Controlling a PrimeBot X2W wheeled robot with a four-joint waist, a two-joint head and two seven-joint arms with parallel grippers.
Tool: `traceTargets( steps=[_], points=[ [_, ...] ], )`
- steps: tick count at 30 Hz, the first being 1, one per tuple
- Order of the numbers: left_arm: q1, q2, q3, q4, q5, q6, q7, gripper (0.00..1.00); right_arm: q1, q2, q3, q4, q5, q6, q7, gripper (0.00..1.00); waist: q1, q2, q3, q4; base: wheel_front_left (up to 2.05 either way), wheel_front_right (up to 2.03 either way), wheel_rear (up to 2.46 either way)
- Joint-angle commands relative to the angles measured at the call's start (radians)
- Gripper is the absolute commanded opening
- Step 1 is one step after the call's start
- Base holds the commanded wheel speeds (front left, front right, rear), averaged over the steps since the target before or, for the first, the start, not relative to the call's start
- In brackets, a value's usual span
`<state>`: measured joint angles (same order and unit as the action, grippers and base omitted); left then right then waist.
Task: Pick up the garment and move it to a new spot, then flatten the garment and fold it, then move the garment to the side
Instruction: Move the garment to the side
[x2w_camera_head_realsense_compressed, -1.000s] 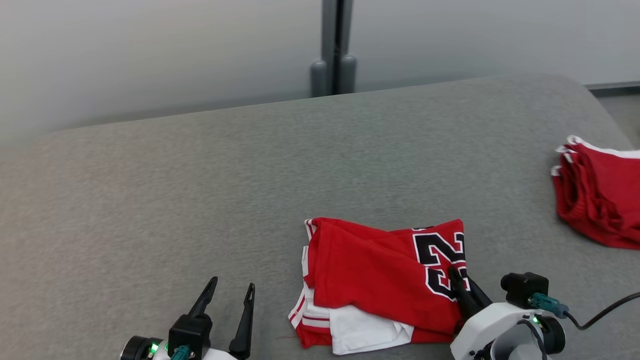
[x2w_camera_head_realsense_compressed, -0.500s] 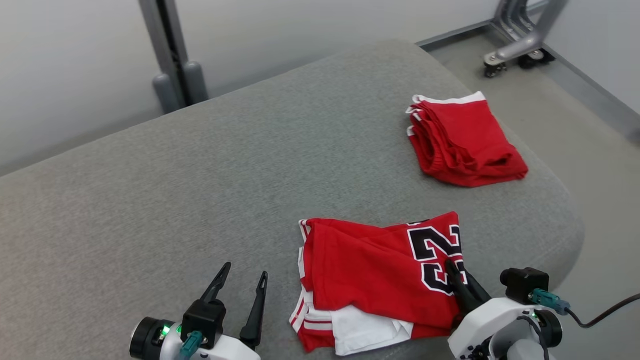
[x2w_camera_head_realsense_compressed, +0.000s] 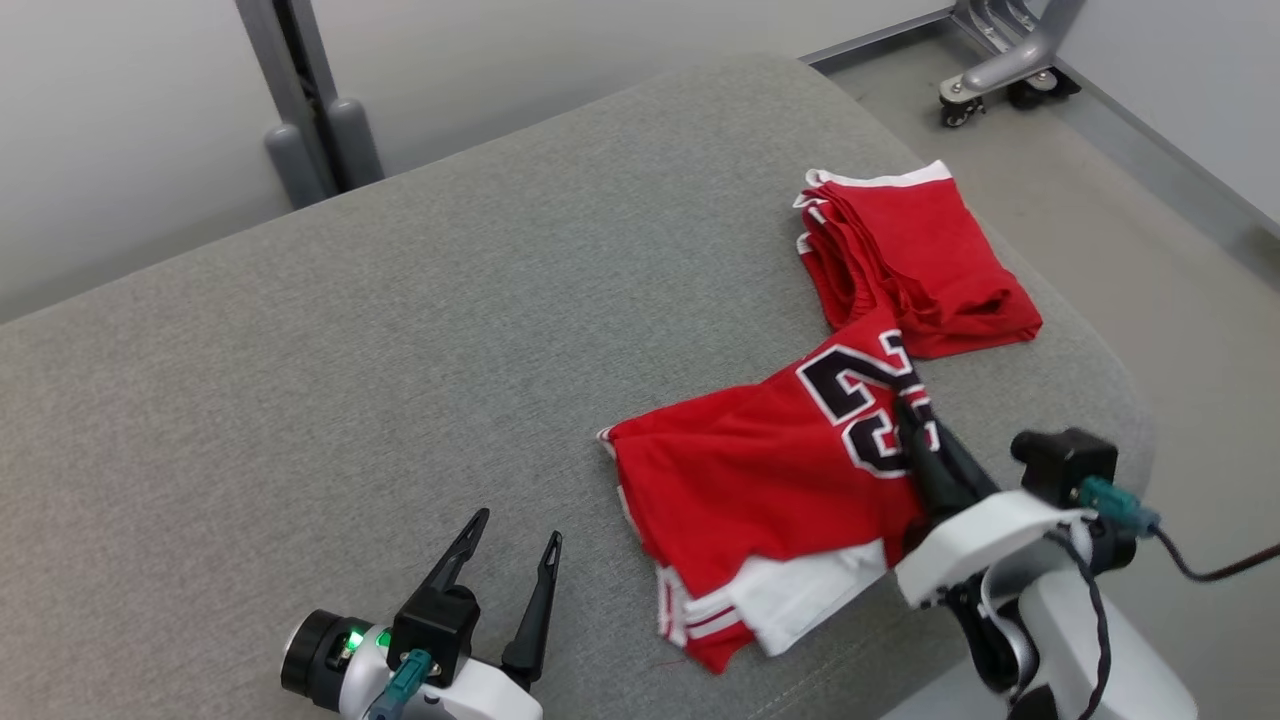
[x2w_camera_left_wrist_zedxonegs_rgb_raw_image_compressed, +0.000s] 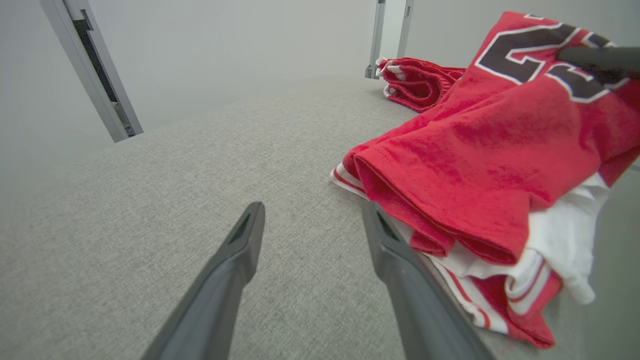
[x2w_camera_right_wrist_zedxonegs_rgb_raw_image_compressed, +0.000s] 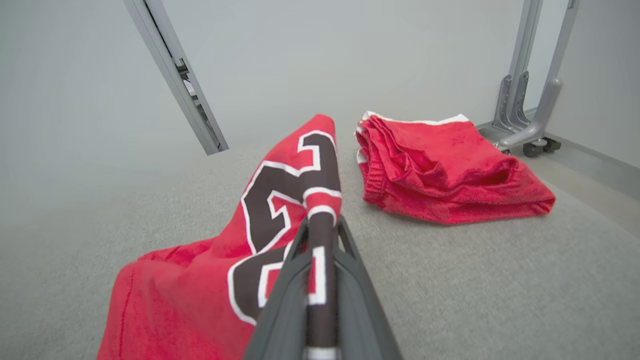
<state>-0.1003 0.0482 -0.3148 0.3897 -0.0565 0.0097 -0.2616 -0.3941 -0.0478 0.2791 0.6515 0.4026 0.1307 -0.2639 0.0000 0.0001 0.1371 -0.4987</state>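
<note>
Garment (x2w_camera_head_realsense_compressed: 770, 480): folded red jersey, black number outlined in white, with striped trim and a white layer poking out at the edge away from the right gripper (x2w_camera_head_realsense_compressed: 912, 415). Soft knit, rumpled layers. The right gripper is clenched on the numbered corner and holds it lifted off the grey woven cushion (x2w_camera_head_realsense_compressed: 400, 350). The rest trails back from the fingers and lies on the cushion. Left gripper (x2w_camera_head_realsense_compressed: 519, 525) is released, fingers spread, empty. The garment is just to its right; contact unclear. Second folded red pile (x2w_camera_head_realsense_compressed: 915, 255) sits just ahead of the right gripper's tips. The fingers cover part of the number.
</note>
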Motion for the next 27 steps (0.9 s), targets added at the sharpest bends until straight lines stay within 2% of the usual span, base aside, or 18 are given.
traceTargets(
  steps=[1,8,21,25,26,27],
  points=[
    [-0.002,0.005,0.0,-0.003,0.007,0.003,-0.004,1.0,-0.03,-0.007,-0.014,-0.004,-0.013,0.0,0.0,0.0,0.0,-0.0001,0.009,0.02,0.0,0.0,0.0],
    [-0.015,0.01,-0.001,0.006,0.031,0.002,-0.004,1.0,-0.188,-0.037,-0.146,0.052,-0.123,0.0,0.0,0.0,0.0,-0.0001,0.037,0.13,0.0,0.0,0.0],
    [-0.041,0.023,-0.005,-0.014,0.052,0.003,-0.004,1.0,-0.369,-0.246,-0.519,0.273,-0.416,0.0,0.0,0.0,0.0,-0.0001,0.093,0.329,0.0,0.0,0.0],
    [-0.049,0.028,-0.008,-0.02,0.055,0.004,-0.004,1.0,-0.392,-0.281,-0.655,0.326,-0.516,0.0,0.0,0.0,0.0,-0.0001,0.112,0.366,0.0,0.0,0.0],
    [-0.052,0.031,-0.008,-0.021,0.056,0.004,-0.004,1.0,-0.397,-0.285,-0.689,0.338,-0.541,0.0,0.0,0.33,0.0,-0.0001,0.116,0.373,0.0,0.0,0.0],
    [-0.054,0.033,-0.009,-0.022,0.056,0.005,-0.004,1.0,-0.401,-0.291,-0.725,0.344,-0.568,0.0,0.0,0.91,0.0,-0.0001,0.12,0.379,0.0,0.0,0.0]
  ],
)
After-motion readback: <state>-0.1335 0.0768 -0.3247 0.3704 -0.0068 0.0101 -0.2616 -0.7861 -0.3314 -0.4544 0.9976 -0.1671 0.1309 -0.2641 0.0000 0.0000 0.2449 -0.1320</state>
